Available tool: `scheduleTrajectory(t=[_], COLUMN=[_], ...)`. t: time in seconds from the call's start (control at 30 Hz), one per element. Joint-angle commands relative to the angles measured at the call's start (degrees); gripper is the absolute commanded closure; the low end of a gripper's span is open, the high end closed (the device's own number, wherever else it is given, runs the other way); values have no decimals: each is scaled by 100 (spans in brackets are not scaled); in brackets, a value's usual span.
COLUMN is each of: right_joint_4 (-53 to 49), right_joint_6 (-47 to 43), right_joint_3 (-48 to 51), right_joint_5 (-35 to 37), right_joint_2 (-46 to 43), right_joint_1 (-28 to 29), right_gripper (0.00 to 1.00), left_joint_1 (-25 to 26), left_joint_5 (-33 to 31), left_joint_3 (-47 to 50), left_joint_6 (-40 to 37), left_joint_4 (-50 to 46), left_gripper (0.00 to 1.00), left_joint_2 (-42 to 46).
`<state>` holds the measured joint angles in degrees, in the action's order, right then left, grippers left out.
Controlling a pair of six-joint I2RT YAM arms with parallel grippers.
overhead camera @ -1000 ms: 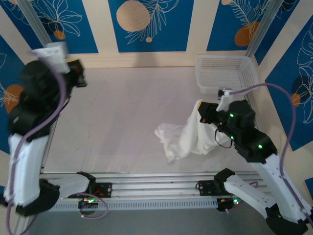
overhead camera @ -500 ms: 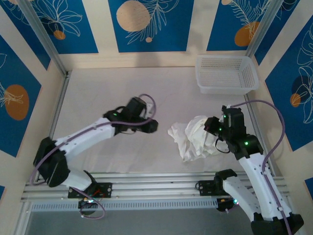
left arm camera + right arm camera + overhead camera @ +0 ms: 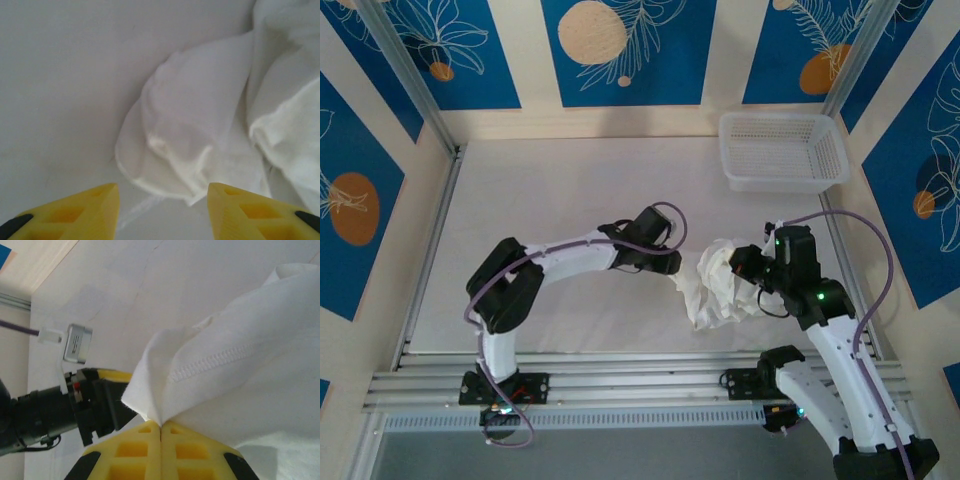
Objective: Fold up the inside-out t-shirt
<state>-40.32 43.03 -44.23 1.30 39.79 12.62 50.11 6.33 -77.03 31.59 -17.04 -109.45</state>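
Observation:
The inside-out t-shirt (image 3: pixel 718 287) lies bunched in a white heap right of the table's middle. My right gripper (image 3: pixel 748 264) is at the heap's right side, shut on a stitched fold of the t-shirt (image 3: pixel 220 365) that stands up from its yellow fingers (image 3: pixel 135 450). My left gripper (image 3: pixel 672 262) reaches in from the left and hangs just off the heap's left edge. Its yellow fingers (image 3: pixel 92 207) stand apart, open, with a rounded flap of the t-shirt (image 3: pixel 190 145) on the table just ahead of them and nothing between them. The left gripper (image 3: pixel 95 400) sits to the left of the held fold.
A white mesh basket (image 3: pixel 783 181) stands at the back right corner. Wooden walls and metal rails (image 3: pixel 430 215) border the pale table (image 3: pixel 560 190). The left arm (image 3: pixel 560 258) stretches across the near middle of the table.
The left arm swung from the far left across to the shirt, and its jaws opened. The right gripper came down and forward, so the hanging shirt bunched into a heap.

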Motion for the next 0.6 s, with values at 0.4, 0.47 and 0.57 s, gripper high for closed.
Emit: scheduleTrajectory(t=[0.4,0.47,0.57], right_joint_4=[-40,-52,-104], right_joint_6=[-33,-5,6], right_joint_3=[-56,-76,-174], right_joint_5=[-266,-264,-253], right_joint_2=[-55,-53,-83], right_joint_1=[-23,-25,-29], right_gripper=[100,100,100], left_joint_1=[-242,-249,-311], left_joint_5=[-167,-154,-210], left_joint_3=[-798,-872,-879], left_joint_6=[54,-9,-107], left_joint_4=[68,-6,-155], left_gripper=[72,97,100], left_joint_2=[-859,-782,-269])
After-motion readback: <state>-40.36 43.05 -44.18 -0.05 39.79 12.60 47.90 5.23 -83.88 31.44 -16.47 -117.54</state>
